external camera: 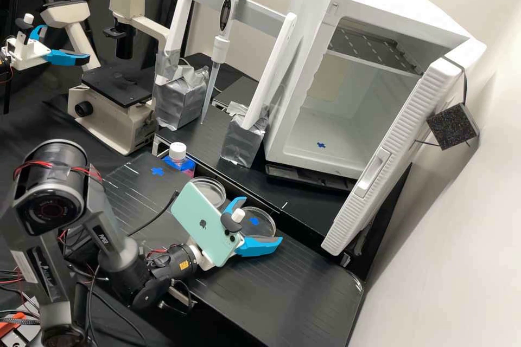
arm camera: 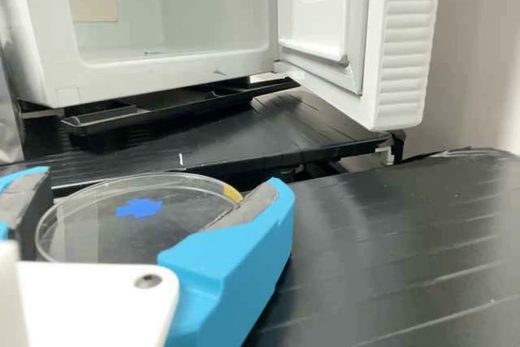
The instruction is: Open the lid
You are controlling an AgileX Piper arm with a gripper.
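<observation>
My gripper (external camera: 257, 222) is just starting to open low over the bench in the high view, its two blue fingers on either side of a clear round lid (external camera: 265, 227). In the wrist view the gripper (arm camera: 157, 181) has that loose lid (arm camera: 96, 229) partly between its fingers, and a blue cross shows through it. The grey pad (arm camera: 250, 203) of one finger overlaps the lid's rim; whether it touches cannot be told. A clear round dish (external camera: 209, 191) lies beside it in the high view.
A white incubator (external camera: 304, 141) with its door (external camera: 380, 173) swung wide stands behind the bench. Near the dish are a pink bottle (external camera: 178, 153), a pipette (external camera: 218, 46) on its stand and a microscope (external camera: 116, 103). A phone (external camera: 201, 222) is mounted on my arm.
</observation>
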